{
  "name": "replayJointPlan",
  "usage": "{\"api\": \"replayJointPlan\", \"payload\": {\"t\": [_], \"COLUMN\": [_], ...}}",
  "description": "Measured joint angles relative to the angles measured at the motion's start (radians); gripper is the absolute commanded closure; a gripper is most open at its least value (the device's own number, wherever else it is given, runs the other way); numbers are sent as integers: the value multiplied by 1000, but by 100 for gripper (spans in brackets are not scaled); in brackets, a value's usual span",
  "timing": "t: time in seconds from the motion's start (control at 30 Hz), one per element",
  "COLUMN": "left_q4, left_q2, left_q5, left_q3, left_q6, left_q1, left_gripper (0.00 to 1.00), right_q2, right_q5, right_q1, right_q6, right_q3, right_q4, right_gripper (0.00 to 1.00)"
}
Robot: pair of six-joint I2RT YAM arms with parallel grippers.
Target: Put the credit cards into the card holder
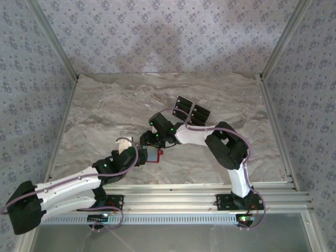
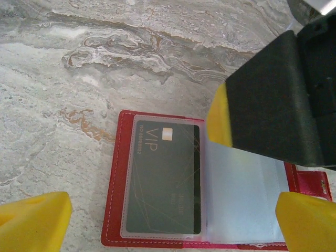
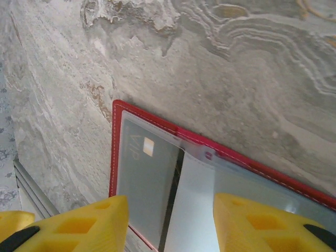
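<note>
The red card holder (image 1: 156,156) lies open on the marble table, near the front edge. One black credit card (image 2: 163,184) marked VIP sits inside its left clear sleeve (image 3: 144,178). Several more black credit cards (image 1: 189,110) lie in rows farther back. My left gripper (image 2: 170,223) is open wide above the holder (image 2: 113,184), one yellow finger to each side. My right gripper (image 3: 170,226) hovers open over the holder (image 3: 113,152), its fingers apart above the pale sleeves. One right fingertip (image 2: 218,118) reaches down at the sleeves' far edge. Both grippers (image 1: 149,147) meet over the holder.
The table (image 1: 105,105) is grey-brown marble, walled by patterned panels at the back and both sides. A metal rail (image 1: 184,202) carrying the arm bases runs along the near edge. Both arms crowd the front centre.
</note>
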Motion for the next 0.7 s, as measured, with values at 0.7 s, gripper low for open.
{"api": "replayJointPlan", "payload": {"t": [0.7], "left_q4": [-20], "left_q2": [-19], "left_q5": [-11], "left_q3": [-26], "left_q6": [-21], "left_q1": [10], "left_gripper": [0], "right_q2": [101], "right_q5": [-21], "right_q1": [46], "right_q6": [6], "right_q3": [152], "right_q4": [-43], "right_gripper": [51]}}
